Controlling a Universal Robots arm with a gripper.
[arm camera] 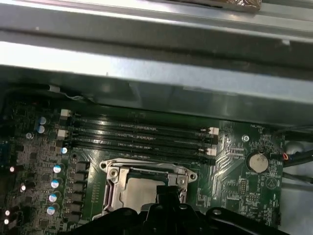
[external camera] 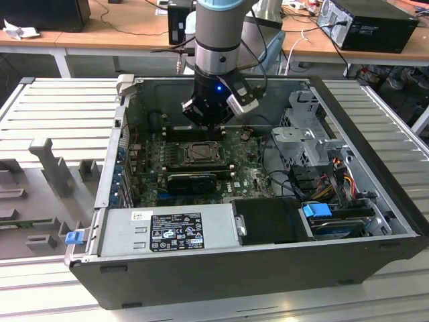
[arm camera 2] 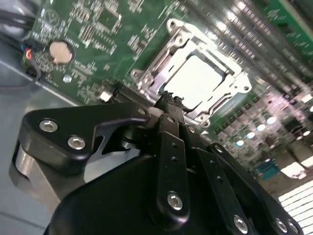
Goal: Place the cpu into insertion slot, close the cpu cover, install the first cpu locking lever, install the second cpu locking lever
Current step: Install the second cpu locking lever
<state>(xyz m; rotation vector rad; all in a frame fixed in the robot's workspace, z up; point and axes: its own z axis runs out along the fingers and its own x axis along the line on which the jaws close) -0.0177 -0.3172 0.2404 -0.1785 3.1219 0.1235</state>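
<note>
One arm is at work over the opened computer case (external camera: 375, 221), which lies on its side on a ribbed grey surface, and its gripper (external camera: 209, 121) hangs inside the case just above the green motherboard (external camera: 248, 176). Seen from the exterior view, the claw sits over the far edge of the insertion slot (external camera: 200, 153), close above it, with a small blue light glowing on the wrist. In the second wrist view the two black fingers (arm camera 2: 168, 147) are pressed together with no gap I can make out — nothing is pinched between them. Their tip comes right down at the rim of the socket; whether it actually touches the metal I cannot tell. The cpu (arm camera 2: 199, 81) already lies flat in the socket, its pale face showing through the window of the cpu cover (arm camera 2: 161, 58), and that silvery frame lies down flat around the chip rather than standing up. The first wrist view shows the same — the chip's light face inside the metal frame, with the dark fingertips (arm camera: 168, 196) crossing its near edge. Beyond the socket run the long black memory slots (arm camera: 142, 137), and a round coin battery (arm camera: 257, 162) sits off to one side on the board. A long black expansion card (external camera: 192, 180) lies on the near side of the socket in the exterior view.
</note>
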